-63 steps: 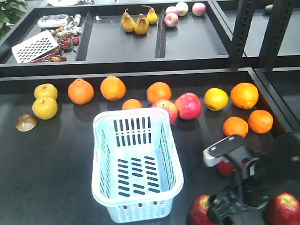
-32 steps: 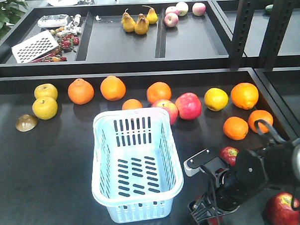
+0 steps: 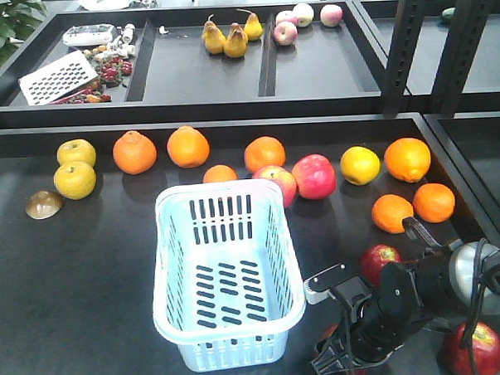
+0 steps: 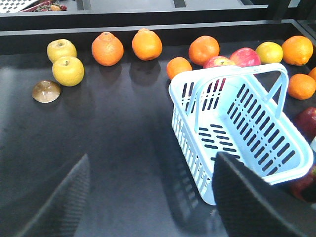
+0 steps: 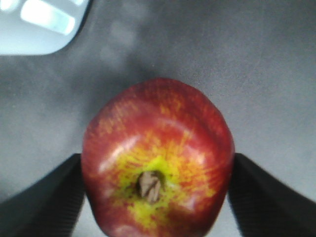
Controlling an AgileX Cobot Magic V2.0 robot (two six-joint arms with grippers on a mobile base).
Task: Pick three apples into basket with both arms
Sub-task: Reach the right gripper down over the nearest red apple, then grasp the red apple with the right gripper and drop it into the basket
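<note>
Right pincer (image 5: 155, 165) straddles the dark maroon-red apple (image 5: 158, 143); clamping cannot be told. Uneven closure could squirt it toward the pale blue slotted plastic basket (image 5: 34, 24) ahead-left.

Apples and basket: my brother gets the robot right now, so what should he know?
Left gripper: open, holding nothing, over the table left of the basket.
Right gripper: fingers on both sides of one dark red apple sitting on the table by the basket's near right corner; can't tell if it grips yet.
Second apple and third apple: on the table right of the basket.
Done: nothing, the basket holds no apples.
Left: put all three in.
</note>
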